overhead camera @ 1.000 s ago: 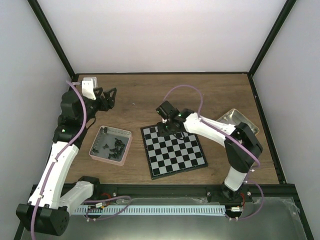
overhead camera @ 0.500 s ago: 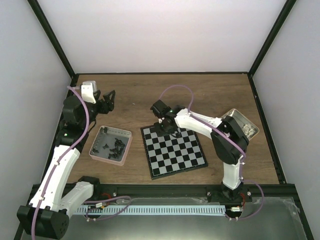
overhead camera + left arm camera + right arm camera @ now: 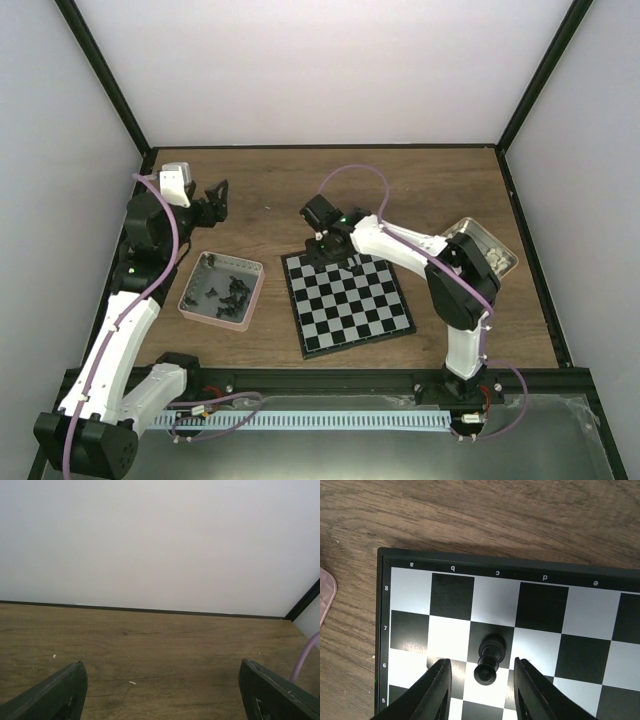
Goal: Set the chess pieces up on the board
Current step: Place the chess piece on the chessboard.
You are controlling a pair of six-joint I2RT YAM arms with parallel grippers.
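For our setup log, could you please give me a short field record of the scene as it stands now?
board: centre of table
on board: one black piece, dark square, column c
right end effector: open, straddling that piece
left end effector: open, empty
tray: left of board, holds black pieces
tin: right of board, holds pale pieces

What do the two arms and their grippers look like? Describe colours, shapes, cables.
The left arm and the right arm are both smooth white links with black joints and bases. A lilac cable loops along each. Each ends in two flat, dark, wedge-shaped fingers; a white block sits at the left wrist.
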